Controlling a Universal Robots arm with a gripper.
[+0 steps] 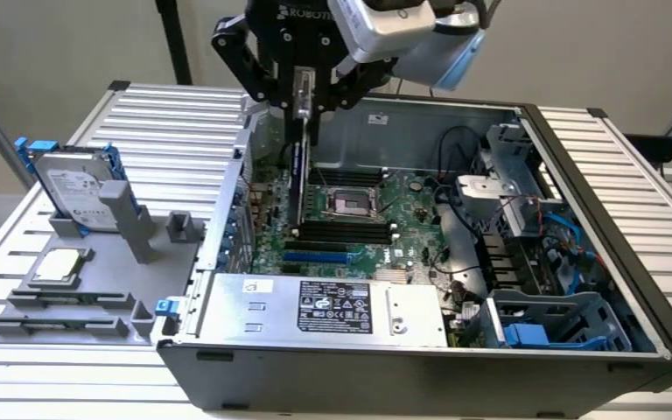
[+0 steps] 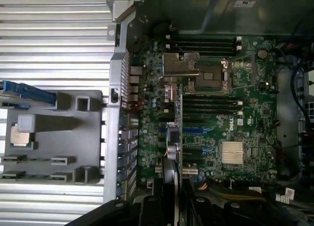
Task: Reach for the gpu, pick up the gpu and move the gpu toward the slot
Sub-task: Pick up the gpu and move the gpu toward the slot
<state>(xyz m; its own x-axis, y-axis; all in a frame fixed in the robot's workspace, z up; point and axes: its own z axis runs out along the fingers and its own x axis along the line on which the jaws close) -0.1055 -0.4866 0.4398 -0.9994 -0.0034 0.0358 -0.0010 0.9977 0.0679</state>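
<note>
My gripper hangs over the open computer case and is shut on the gpu. Edge-on, the card looks like a thin dark strip hanging upright, with its lower end just above the motherboard. Blue expansion slots lie on the board slightly nearer the power supply than the card's lower end. In the wrist view the gpu runs as a narrow strip out from my gripper, its silver bracket at the far end beside the processor socket. The blue slots lie right beside the card.
A grey fixture tray on the exterior view's left holds the hard drive with blue rails and the small silver processor chip. The power supply, cables and drive cages crowd the case.
</note>
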